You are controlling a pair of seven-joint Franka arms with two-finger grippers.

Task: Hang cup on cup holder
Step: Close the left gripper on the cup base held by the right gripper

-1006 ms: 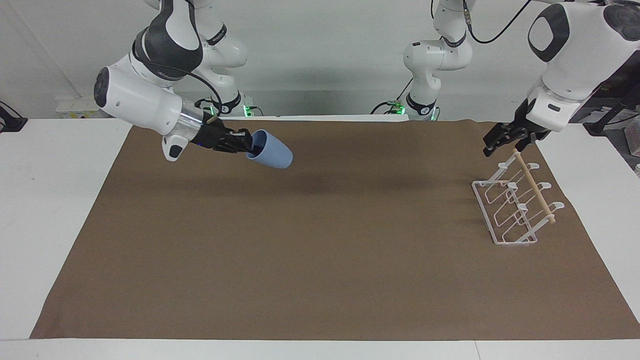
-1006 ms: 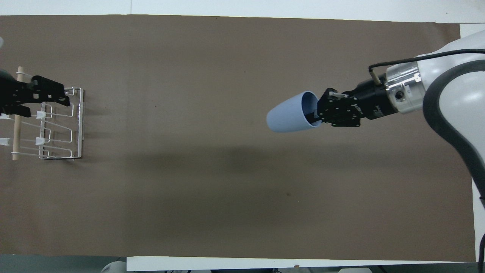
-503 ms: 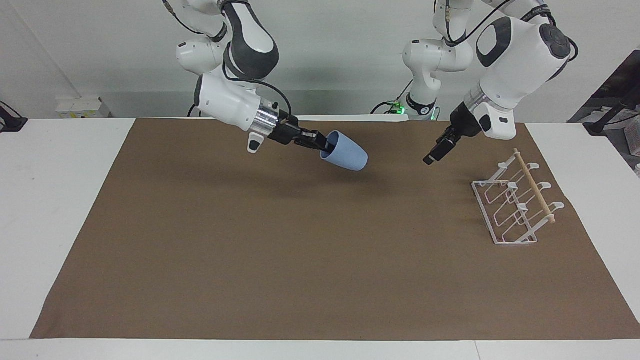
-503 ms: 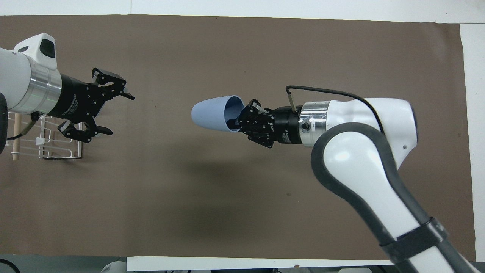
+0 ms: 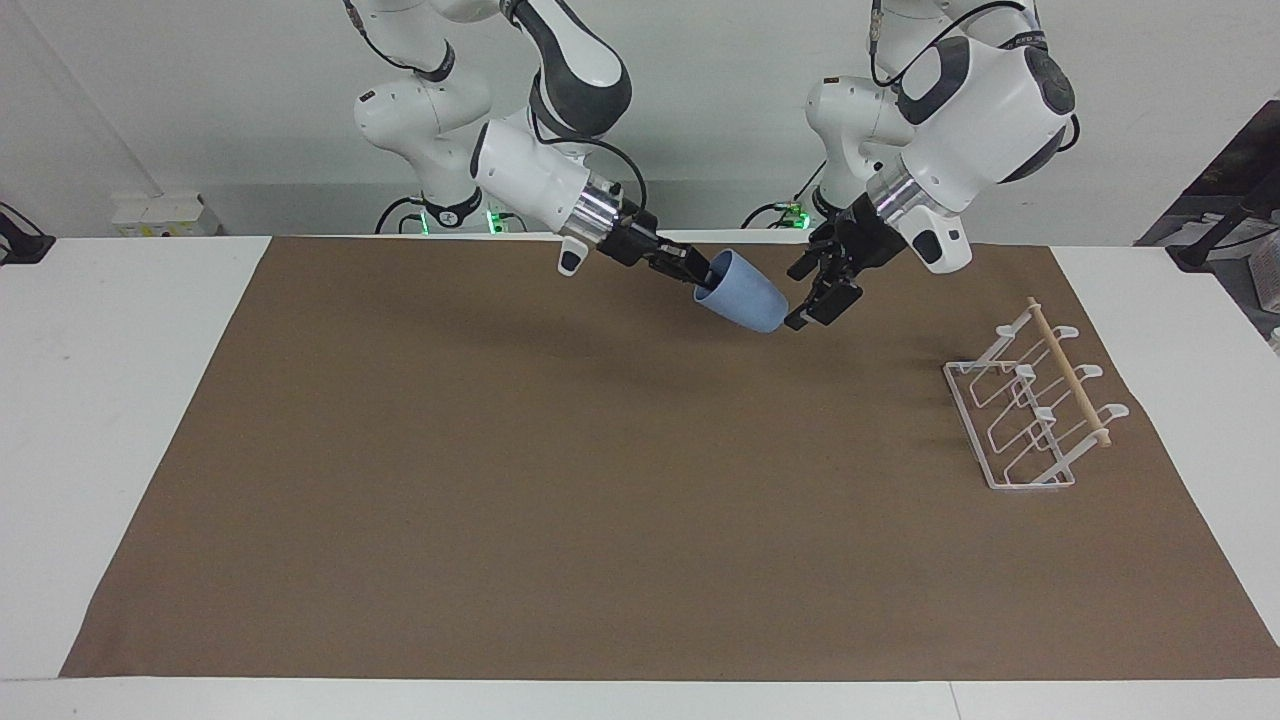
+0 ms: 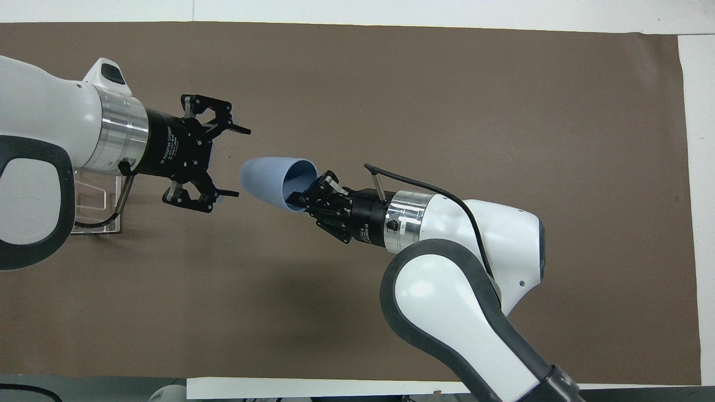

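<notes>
While right pincer (image 6: 304,196) clamps cup (image 6: 271,182) rim, spread left pincer (image 6: 237,162) seemingly just beside base.

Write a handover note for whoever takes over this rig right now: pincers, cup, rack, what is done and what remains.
Right pincer: shut on the cup at its rim, one finger inside, holding it in the air over the brown mat, base pointing at the left pincer.
Left pincer: open, in the air just short of the cup's base, not touching it.
Cup holder: on the mat at the left arm's end, nothing hung on it.
Done: cup lifted and presented.
Left: likely handover to the left pincer, then hang it.
</notes>
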